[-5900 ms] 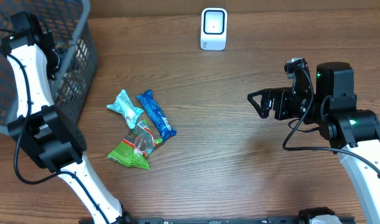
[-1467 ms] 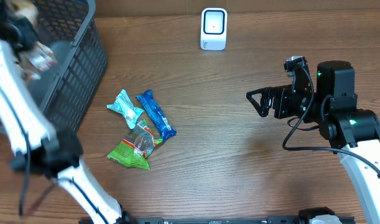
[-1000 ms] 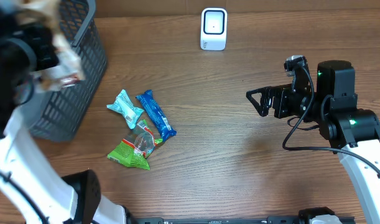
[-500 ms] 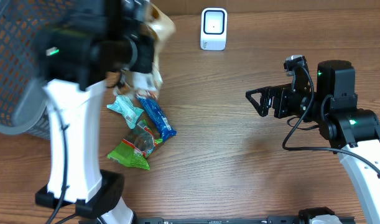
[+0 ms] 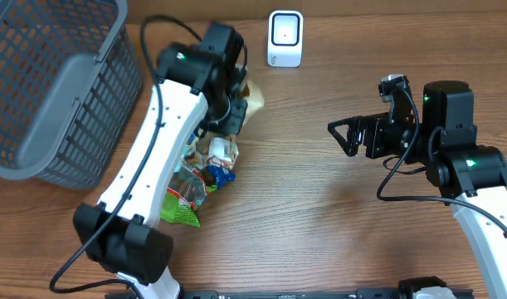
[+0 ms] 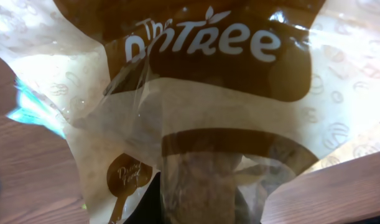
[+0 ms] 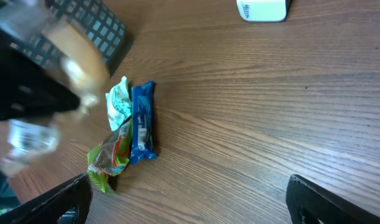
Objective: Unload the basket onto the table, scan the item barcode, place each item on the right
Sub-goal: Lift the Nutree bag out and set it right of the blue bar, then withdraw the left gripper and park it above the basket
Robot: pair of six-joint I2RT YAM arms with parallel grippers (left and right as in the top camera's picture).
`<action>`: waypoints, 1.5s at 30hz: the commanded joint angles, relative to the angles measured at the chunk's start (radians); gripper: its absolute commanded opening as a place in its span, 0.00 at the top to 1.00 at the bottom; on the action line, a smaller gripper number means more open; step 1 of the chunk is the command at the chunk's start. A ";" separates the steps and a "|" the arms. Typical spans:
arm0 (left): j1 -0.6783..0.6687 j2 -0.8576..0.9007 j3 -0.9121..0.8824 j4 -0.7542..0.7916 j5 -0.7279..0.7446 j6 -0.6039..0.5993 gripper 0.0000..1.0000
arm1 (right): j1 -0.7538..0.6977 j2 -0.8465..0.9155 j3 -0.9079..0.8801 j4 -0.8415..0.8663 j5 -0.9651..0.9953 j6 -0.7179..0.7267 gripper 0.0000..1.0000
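Snack bag (image 5: 250, 100) gripped, top middle
Left gripper (image 5: 229, 111) squeezes it tight; right gripper (image 5: 336, 137) has its jaws wide open.

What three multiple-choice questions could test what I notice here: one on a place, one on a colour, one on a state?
1. The small white box-shaped scanner stands:
A) on the wooden table, apart from the grey plastic mesh basket
B) inside the basket
C) on top of a packet

2. The printed plastic snack bag filling the left wrist view is mainly:
A) pink
B) black
C) brown and cream

3. The right tool is:
A) shut on a packet
B) open and empty
C) shut on the scanner

Answers:
1. A, bare wood lies between scanner and basket.
2. C, brown print shows on cream film.
3. B, its jaws stand apart with nothing between them.
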 commanded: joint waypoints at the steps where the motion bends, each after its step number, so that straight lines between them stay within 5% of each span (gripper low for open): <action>1: 0.000 -0.008 -0.140 0.064 -0.013 -0.028 0.96 | 0.005 -0.003 0.024 0.003 -0.008 0.000 0.00; 16: 0.076 -0.008 -0.467 0.232 -0.088 -0.141 0.96 | 0.005 -0.003 0.024 0.002 -0.008 0.000 0.00; 17: 0.077 -0.008 -0.469 0.232 -0.088 -0.141 0.92 | 0.005 -0.003 0.024 0.002 -0.008 0.000 0.00; 18: 0.077 -0.008 -0.469 0.231 -0.088 -0.141 0.75 | 0.005 -0.003 0.024 0.002 -0.008 0.000 0.00; 21: 0.077 -0.008 -0.458 0.226 -0.088 -0.140 0.44 | 0.005 -0.003 0.024 0.002 -0.008 0.000 0.00; 30: 0.078 -0.008 0.028 0.008 -0.113 -0.020 0.35 | 0.005 -0.003 0.024 0.003 -0.008 0.000 0.00; 34: 0.084 -0.008 0.216 -0.013 -0.340 0.045 0.25 | 0.005 -0.003 0.024 0.003 -0.008 0.000 0.00; 38: 0.130 -0.008 0.264 0.057 -0.548 0.166 0.18 | 0.005 -0.003 0.024 0.002 -0.008 0.000 0.00; 45: 0.335 0.024 0.252 0.153 -0.516 0.257 0.23 | 0.005 -0.003 0.024 -0.005 -0.008 -0.001 0.00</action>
